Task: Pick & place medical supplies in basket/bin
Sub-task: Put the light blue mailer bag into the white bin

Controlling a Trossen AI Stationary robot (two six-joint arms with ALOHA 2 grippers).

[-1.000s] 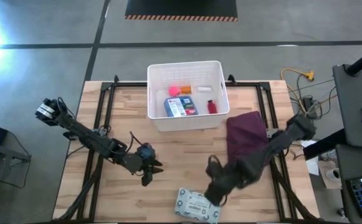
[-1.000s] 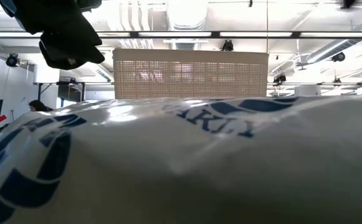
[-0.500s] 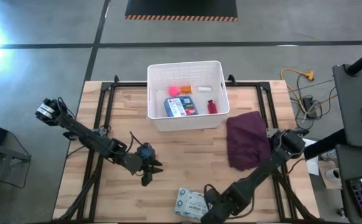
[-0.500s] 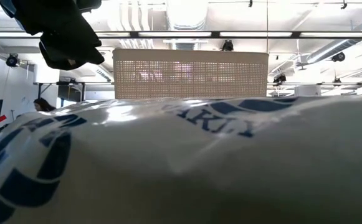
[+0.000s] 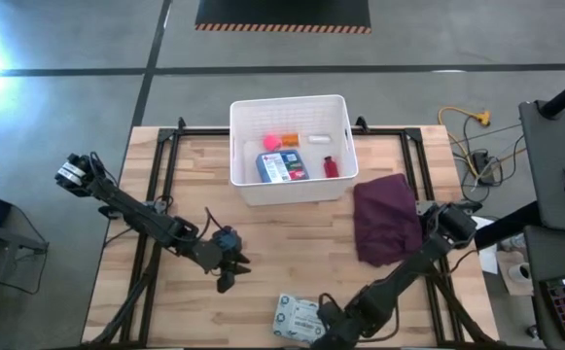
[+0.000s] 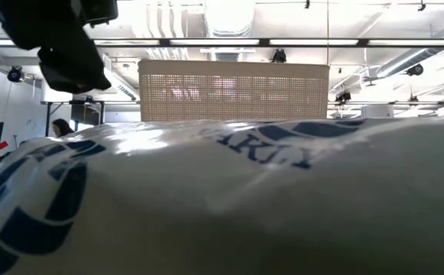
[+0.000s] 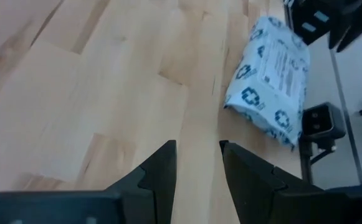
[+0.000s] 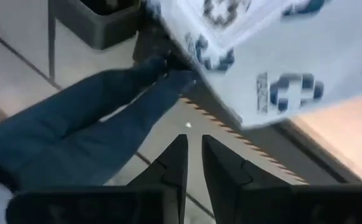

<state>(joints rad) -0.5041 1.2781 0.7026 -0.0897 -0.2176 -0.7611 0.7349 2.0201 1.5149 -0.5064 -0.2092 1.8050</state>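
The pale green wipes pack [image 5: 300, 318] lies flat at the table's near edge; it fills the low view [image 6: 222, 206] and also shows in the left wrist view [image 7: 269, 81]. The white bin [image 5: 290, 101] stands at the far middle and holds a blue-white pouch [image 5: 282, 167], a red cylinder [image 5: 330, 166] and a pink roll [image 5: 271, 142]. My right gripper [image 5: 324, 327] is low at the pack's right end, shut [image 8: 194, 152], with nothing seen between its fingers. My left gripper [image 5: 227, 270] hovers open [image 7: 198, 162] over bare wood, left of the pack.
A maroon cloth [image 5: 387, 219] lies crumpled right of the bin. Bare wood spans the table's middle and left. The right wrist view looks past the table's near edge [image 8: 230, 130] to the floor and a dark blue shape [image 8: 75, 130]. The bin's lattice wall [image 6: 233, 92] stands behind the pack.
My right gripper has moved down and toward the table's near edge, from just behind the wipes pack to its right end. The pack has stayed where it was. My left gripper has barely moved.
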